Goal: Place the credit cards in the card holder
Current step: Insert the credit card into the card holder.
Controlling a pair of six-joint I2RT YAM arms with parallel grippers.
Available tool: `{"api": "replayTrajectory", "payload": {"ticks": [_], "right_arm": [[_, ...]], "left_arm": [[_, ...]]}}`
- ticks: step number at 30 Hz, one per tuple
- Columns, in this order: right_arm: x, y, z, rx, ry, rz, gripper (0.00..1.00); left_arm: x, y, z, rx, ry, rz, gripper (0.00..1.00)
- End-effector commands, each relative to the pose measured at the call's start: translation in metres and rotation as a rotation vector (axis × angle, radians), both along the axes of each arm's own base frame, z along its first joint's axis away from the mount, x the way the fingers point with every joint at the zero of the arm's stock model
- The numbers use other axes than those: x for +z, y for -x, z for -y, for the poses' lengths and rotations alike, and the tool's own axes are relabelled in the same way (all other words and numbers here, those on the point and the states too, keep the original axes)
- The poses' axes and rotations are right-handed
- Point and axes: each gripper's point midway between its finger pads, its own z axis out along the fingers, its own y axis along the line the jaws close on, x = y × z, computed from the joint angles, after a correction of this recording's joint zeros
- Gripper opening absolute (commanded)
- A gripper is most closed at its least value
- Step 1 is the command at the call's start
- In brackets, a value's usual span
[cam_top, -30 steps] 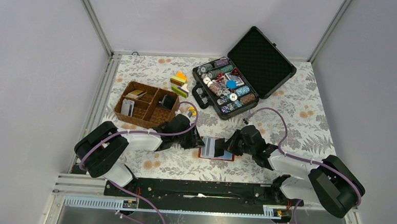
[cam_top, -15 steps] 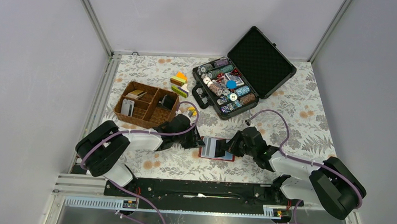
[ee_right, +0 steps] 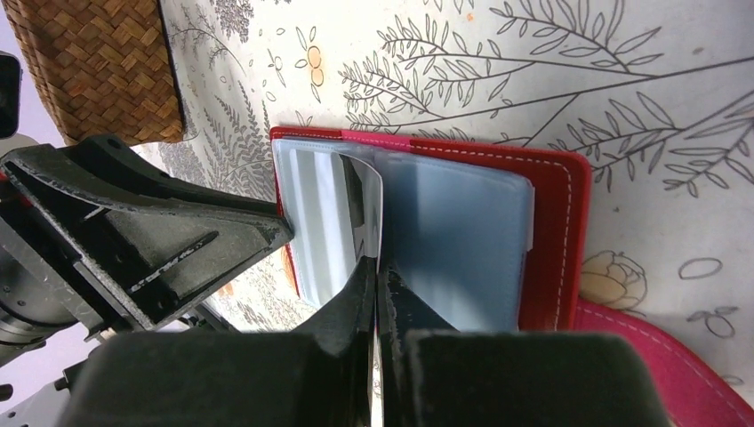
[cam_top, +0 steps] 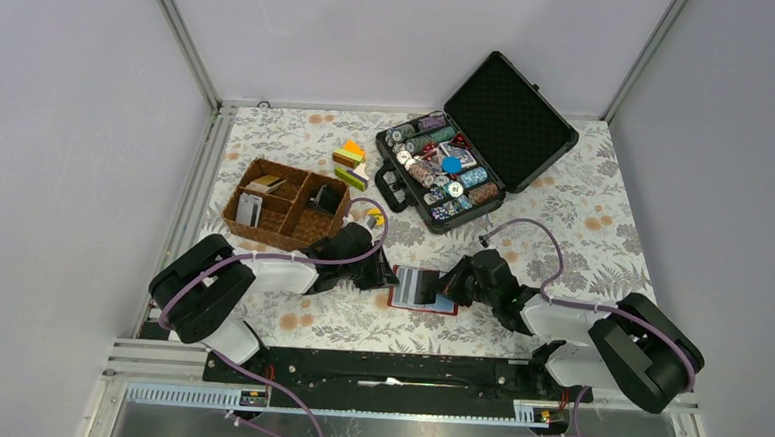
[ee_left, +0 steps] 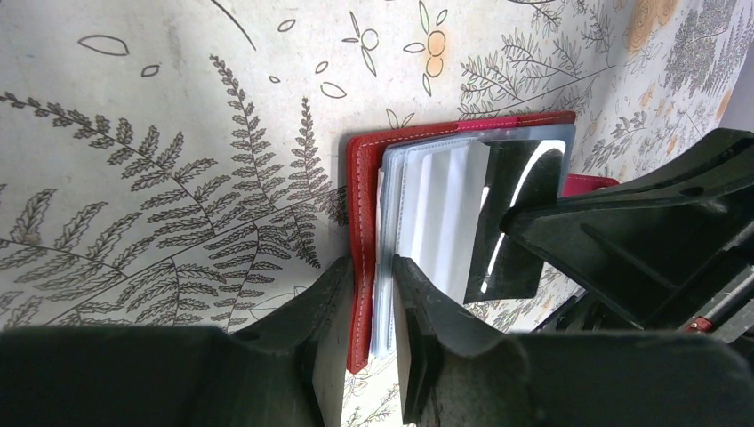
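Observation:
The card holder (cam_top: pixel 416 292), a red bifold wallet, lies open on the floral cloth between both arms. Its clear pockets (ee_right: pixel 453 240) show light blue. My left gripper (ee_left: pixel 373 283) is shut on the wallet's near edge (ee_left: pixel 363 196), one finger on the red cover and one on the clear sleeves. A glossy dark credit card (ee_left: pixel 516 213) stands on edge over the pockets, and my right gripper (ee_right: pixel 377 271) is shut on it. More credit cards, one whitish (cam_top: pixel 249 209) and one tan (cam_top: pixel 265 183), lie in the wicker basket.
The brown wicker basket (cam_top: pixel 285 223) stands just behind my left arm. An open black case (cam_top: pixel 509 110) full of poker chips is at the back, with coloured blocks (cam_top: pixel 349 163) to its left. A pink flap (ee_right: pixel 658 356) sticks out from the wallet's far side.
The left gripper's jaws have narrowed onto the wallet's edge. The right gripper has stayed shut on the dark card, now slightly less upright over the wallet.

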Motion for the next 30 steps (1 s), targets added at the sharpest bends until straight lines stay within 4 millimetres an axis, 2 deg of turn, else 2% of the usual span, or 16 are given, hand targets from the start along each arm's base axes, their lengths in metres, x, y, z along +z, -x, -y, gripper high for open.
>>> {"api": "replayTrajectory", "payload": {"ticks": [1, 3, 5, 12, 15, 18, 30], "right_arm": [[-0.045, 0.022, 0.021, 0.008, 0.137, -0.129, 0.0], [-0.047, 0.023, 0.017, 0.031, 0.141, -0.138, 0.0], [-0.047, 0.022, 0.014, 0.046, 0.151, -0.138, 0.04], [-0.035, 0.013, 0.029, 0.055, 0.276, -0.085, 0.41], [-0.02, 0.003, 0.032, 0.061, 0.32, -0.033, 0.5], [-0.009, -0.001, 0.037, 0.065, 0.361, -0.003, 0.56], [0.005, -0.003, 0.045, 0.168, 0.525, 0.042, 0.72]], "left_arm": [[-0.023, 0.016, -0.007, -0.024, -0.056, -0.048, 0.26], [-0.023, 0.017, -0.006, -0.026, -0.052, -0.048, 0.26], [-0.021, 0.017, -0.005, -0.025, -0.046, -0.048, 0.26], [-0.021, 0.016, -0.008, -0.012, -0.05, -0.045, 0.26], [-0.02, 0.016, -0.007, -0.014, -0.047, -0.045, 0.26], [-0.02, 0.016, -0.007, -0.013, -0.047, -0.041, 0.26], [0.001, 0.012, 0.011, -0.03, 0.05, -0.015, 0.27]]}}
